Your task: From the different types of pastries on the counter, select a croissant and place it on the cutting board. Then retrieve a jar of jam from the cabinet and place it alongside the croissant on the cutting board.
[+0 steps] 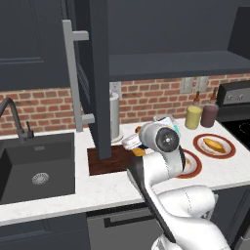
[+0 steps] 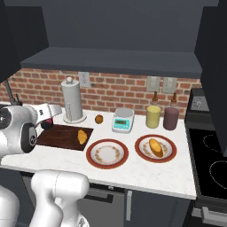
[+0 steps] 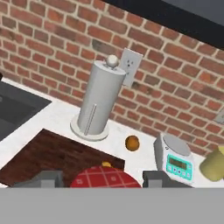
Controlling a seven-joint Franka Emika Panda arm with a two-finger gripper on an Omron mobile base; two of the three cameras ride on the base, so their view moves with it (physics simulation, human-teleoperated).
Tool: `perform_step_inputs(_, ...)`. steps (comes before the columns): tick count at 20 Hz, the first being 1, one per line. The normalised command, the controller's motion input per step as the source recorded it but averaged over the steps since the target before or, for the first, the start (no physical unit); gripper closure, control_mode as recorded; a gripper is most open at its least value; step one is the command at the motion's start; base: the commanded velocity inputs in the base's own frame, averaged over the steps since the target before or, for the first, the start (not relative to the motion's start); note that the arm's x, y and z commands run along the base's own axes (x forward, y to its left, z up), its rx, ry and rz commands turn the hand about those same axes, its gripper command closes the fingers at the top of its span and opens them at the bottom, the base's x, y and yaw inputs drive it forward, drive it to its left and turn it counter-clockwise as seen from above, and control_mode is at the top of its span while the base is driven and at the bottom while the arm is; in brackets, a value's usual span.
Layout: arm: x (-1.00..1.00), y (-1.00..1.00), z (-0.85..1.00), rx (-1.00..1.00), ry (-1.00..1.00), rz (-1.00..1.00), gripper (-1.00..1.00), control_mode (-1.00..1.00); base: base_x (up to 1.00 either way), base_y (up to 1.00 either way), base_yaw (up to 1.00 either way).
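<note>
The golden croissant point(image 2: 82, 136) lies on the right part of the dark wooden cutting board point(image 2: 60, 135), and it also peeks out as an orange bit point(image 1: 139, 152) beside my arm. My gripper point(image 3: 101, 180) is shut on a jam jar with a red checkered lid point(image 3: 105, 176), which sits between the two grey fingers point(image 3: 43, 179). From the right base view the gripper point(image 2: 48, 118) holds the dark red jar point(image 2: 45, 124) just above the board's back left corner. I cannot tell whether the jar touches the board. The board point(image 1: 110, 163) lies partly behind the open cabinet door.
An open dark cabinet door point(image 1: 97, 73) hangs over the board's left end. A paper towel holder point(image 2: 72, 101), a small round brown pastry point(image 2: 99, 119) and a kitchen scale point(image 2: 123, 119) stand behind. To the right are an empty plate point(image 2: 107, 153), a plate with a pastry point(image 2: 155, 147) and two jars point(image 2: 153, 116). A sink point(image 1: 36, 166) lies to the left.
</note>
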Motion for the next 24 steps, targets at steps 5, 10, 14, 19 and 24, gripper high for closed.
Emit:
perform_step_inputs(5,0.40,0.27,-1.00,0.00,-0.47,-0.17,1.00,-1.00,0.00,0.00,0.00)
perform_step_inputs(10,0.47,0.32,-0.67,0.00,-0.38,-0.23,1.00,-1.00,0.00,0.00,0.00)
perform_step_inputs(14,0.45,0.47,-0.09,0.02,-0.20,-0.39,1.00,-1.00,0.00,0.00,0.00)
perform_step_inputs(19,0.50,0.35,-0.18,0.03,-0.02,-0.34,1.00,-1.00,0.00,0.00,0.00)
perform_step_inputs(24,0.42,0.21,-0.39,0.10,0.00,-0.22,1.00,-1.00,0.00,0.00,0.00)
